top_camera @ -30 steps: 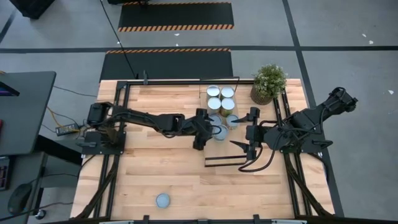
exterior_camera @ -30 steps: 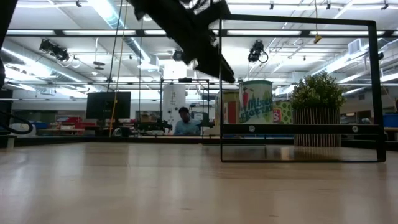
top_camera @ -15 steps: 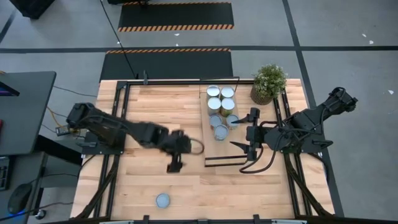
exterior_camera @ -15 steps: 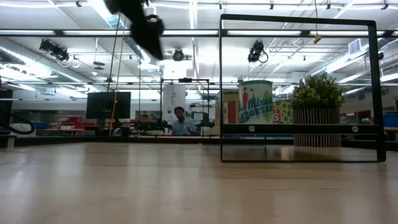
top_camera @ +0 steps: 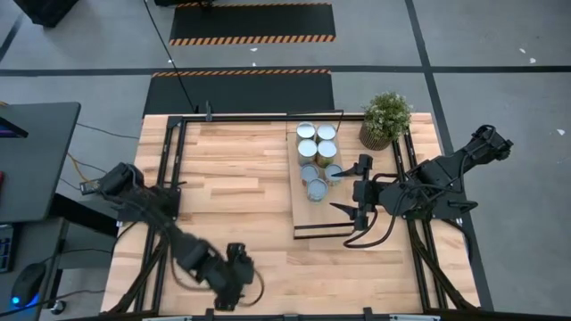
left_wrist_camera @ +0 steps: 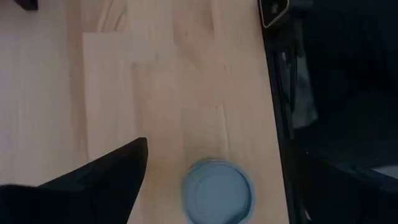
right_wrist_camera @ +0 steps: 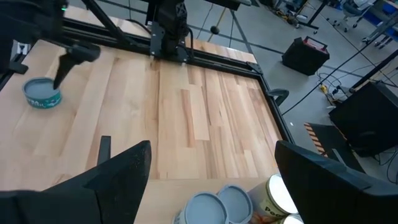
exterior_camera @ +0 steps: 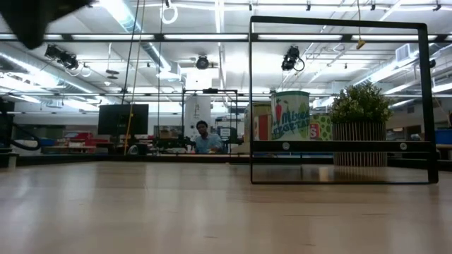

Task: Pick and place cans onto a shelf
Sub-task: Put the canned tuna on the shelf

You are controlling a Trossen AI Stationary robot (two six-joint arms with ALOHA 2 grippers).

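Blue-topped can (left_wrist_camera: 217, 190) sits at the table's front edge below your left gripper (top_camera: 234, 283), its fingers spread wide.

Lone can (left_wrist_camera: 217, 198) under left gripper (top_camera: 234, 283)

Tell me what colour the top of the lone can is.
Pale blue-grey lone can, clearest in the left wrist view.

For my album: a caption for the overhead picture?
Left pincer hovers over a lone can near the table's edge; seven cans fill the shelf.
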